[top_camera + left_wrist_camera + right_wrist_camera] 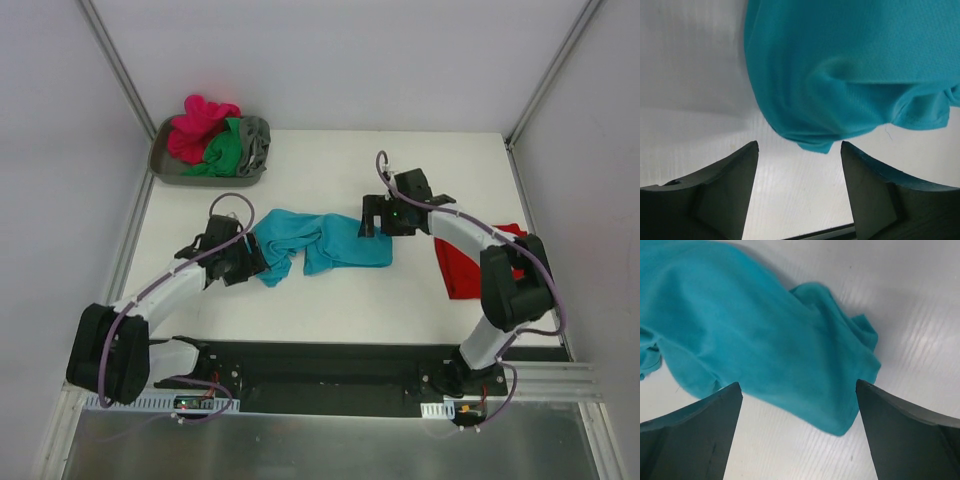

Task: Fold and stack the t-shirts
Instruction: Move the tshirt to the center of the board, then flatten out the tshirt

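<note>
Crumpled teal cloth t-shirt point(320, 243) lies on the white counter point(330, 300); left gripper point(799, 150) and right gripper point(799, 390) gape empty at its ends. Pinching what may be 2 bunched layers would twist the fold.

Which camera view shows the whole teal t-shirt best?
The top external view: the teal t-shirt appears there with nearly its whole crumpled outline. The left wrist view shows only one bunched edge close up; the right wrist view shows only one rumpled end.

A white table in a pale box.
The table point(330, 160) is flat and bright. Plain light walls point(330, 60) stand round it, with thin metal poles point(118, 65) in the back corners. The light is soft.
</note>
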Robot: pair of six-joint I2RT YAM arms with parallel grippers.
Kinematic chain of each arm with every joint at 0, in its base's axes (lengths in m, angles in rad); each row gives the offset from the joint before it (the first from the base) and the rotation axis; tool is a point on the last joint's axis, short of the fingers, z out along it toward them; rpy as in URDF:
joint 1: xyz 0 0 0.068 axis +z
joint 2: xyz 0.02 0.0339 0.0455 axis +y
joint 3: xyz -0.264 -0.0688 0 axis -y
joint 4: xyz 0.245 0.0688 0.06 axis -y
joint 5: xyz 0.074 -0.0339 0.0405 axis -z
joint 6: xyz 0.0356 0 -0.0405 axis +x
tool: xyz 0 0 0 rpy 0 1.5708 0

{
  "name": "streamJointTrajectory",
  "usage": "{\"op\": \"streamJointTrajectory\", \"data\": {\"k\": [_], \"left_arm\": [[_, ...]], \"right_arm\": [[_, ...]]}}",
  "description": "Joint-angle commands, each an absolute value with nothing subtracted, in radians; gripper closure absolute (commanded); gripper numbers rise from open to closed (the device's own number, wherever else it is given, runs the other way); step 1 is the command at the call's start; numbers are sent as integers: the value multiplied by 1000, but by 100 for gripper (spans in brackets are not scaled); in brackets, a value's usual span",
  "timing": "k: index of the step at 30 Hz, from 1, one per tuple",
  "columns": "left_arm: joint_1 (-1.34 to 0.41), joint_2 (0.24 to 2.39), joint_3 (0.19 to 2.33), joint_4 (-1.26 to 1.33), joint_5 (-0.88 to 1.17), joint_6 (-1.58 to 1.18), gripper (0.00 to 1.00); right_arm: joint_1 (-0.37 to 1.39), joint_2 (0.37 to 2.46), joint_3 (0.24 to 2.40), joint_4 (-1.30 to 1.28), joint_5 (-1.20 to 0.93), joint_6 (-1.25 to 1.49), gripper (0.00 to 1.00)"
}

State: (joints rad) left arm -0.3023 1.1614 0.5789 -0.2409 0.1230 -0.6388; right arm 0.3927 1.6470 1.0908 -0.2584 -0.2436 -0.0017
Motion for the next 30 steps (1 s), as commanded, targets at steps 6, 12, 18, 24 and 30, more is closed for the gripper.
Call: {"op": "streamJointTrajectory", "data": {"k": [6,12,18,24,30], "left_arm": [[-311,1361,735,-166,67,-621,47],[-311,1442,784,-158,83,-612,77],[-310,1385,776,-158,35,-592,100],[-310,1174,735,-158,-95,-575,100],[-311,841,730,-160,-297,-571,100]], "right_arm": [[448,1842,1295,-328,-143,-92,9],[453,1890,1315,-354,-127,-100,23],[485,1821,1279,-336,-107,-107,72],[503,1660,1241,-336,-8,-104,97],[505,1350,1157,-371,86,-117,99]]}}
